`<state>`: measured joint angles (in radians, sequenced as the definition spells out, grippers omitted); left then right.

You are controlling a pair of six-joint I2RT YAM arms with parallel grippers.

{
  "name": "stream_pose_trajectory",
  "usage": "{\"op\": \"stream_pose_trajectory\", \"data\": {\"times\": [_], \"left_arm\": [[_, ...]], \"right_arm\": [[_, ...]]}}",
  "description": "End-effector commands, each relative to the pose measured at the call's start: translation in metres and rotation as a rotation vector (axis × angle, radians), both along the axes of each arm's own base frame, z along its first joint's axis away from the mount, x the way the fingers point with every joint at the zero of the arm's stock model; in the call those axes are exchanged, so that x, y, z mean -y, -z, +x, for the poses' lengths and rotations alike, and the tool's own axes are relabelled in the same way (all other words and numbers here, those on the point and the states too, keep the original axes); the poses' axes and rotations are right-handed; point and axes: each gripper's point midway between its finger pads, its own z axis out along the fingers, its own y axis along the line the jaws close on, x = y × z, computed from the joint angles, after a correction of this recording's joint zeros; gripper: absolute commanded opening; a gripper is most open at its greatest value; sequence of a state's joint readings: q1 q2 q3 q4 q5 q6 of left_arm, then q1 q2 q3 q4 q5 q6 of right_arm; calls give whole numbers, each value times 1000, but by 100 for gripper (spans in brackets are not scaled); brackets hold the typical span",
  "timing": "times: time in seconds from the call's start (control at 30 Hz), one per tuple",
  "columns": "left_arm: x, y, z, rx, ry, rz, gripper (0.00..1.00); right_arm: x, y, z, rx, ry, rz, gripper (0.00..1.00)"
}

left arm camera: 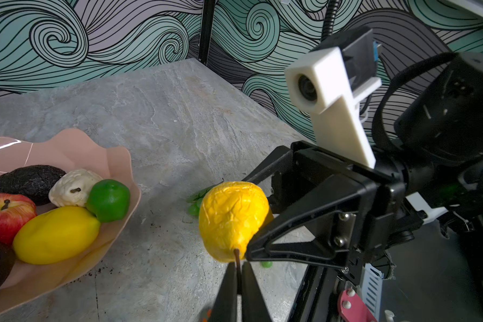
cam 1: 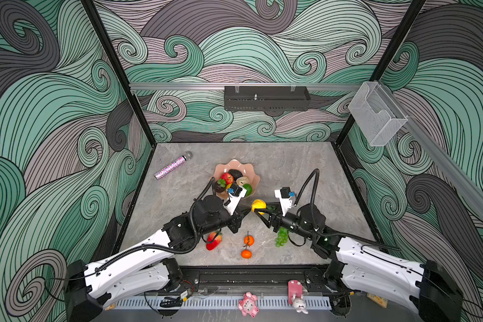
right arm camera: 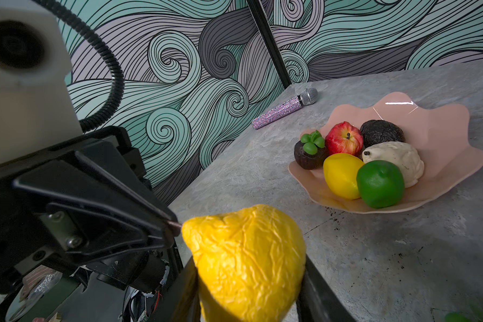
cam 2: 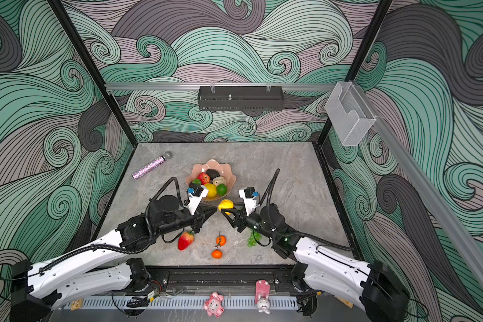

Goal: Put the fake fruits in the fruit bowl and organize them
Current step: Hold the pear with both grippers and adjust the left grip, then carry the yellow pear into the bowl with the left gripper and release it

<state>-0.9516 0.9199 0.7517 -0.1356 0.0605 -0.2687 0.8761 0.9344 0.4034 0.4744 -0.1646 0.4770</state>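
Left tool point(left arm camera: 238, 269) on yellow pear point(left arm camera: 232, 220) stem point(left arm camera: 237, 255)

Nothing legible is showing in any view: no words, numbers, brand marks or signs are standing out on the fruits, the bowl, the arms or the walls. Two small yellowish tags are lying at the front rail below the front edge of the bench point(cam 1: 290, 167), one near the right corner point(cam 1: 377, 300) and one near the left corner point(cam 2: 76, 304). Dark markings are showing on them in both top views, but they are coming out too small and blurred to read.
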Motion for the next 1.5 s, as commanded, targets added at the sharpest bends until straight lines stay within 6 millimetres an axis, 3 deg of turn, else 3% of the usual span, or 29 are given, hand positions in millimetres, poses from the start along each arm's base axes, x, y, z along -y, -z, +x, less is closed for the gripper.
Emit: {"op": "stream_pose_trajectory", "data": {"times": [0.0,0.17,0.27,0.43,0.6,0.73,1.0,1.47], "left_arm": [[2,-9,2,5,0,-31,3],[1,-8,3,1,-8,-25,0],[-5,-5,8,7,-36,28,0],[-35,6,23,-8,-141,230,0],[-62,28,40,-80,-226,414,0],[-73,45,57,-142,-258,526,0],[-86,59,105,-243,-339,638,0],[-77,99,144,-413,-320,741,0]], "right_arm": [[-1,-11,-2,22,-8,38,44],[-3,-10,-2,26,-16,29,49],[0,-5,-1,33,-3,-7,62],[14,4,-2,111,23,-100,85],[34,15,-3,160,66,-197,95],[47,28,-3,142,99,-235,96],[60,53,-5,60,142,-255,95],[80,68,-14,37,176,-229,97]]}}
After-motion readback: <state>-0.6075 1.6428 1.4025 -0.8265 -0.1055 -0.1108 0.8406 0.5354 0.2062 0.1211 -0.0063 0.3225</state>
